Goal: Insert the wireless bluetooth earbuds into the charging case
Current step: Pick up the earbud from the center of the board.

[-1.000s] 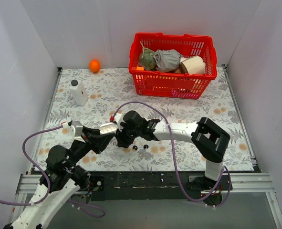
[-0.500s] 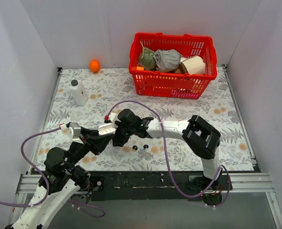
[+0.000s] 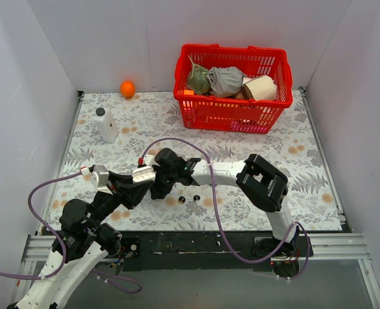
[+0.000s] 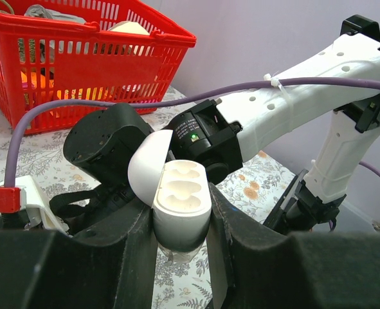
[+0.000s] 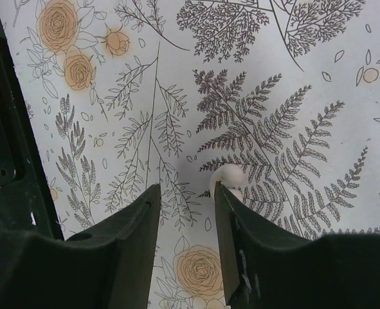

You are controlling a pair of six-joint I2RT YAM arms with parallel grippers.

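As seen low in centre of left wrist view, noted left gripper [image 4: 180,222] clamped on white charging case [image 4: 180,193], fingers pressed to its 2 sides. Case upright, lid flipped open toward frame left, 3 moulded sockets facing up, white inside. Directly behind case, logged black wrist end of right arm [image 4: 305,109] with small green light, white link running to upper right of frame under purple cable [image 4: 112,103].

From right wrist view, recorded right gripper [image 5: 186,193] pointing down at floral table cover [image 5: 292,96], fingers parted by narrow gap, leaf print showing through between them. Small pale rounded thing [image 5: 228,176] just past tip of frame-right finger; touching or not, cannot tell; identity unclear.

In top view, lower centre, left of middle: both grippers close together, tip to tip. Found wireless bluetooth earbuds [image 3: 182,199], 2 black beads, side by side on cover just right of right gripper, below its forearm in frame, apart from case and outside it.

Farther back: white bottle [image 3: 105,124] standing at left; red basket [image 3: 231,112] upper centre-right, packed with wrapped items; orange ball [image 3: 127,88] at far edge, upper left.
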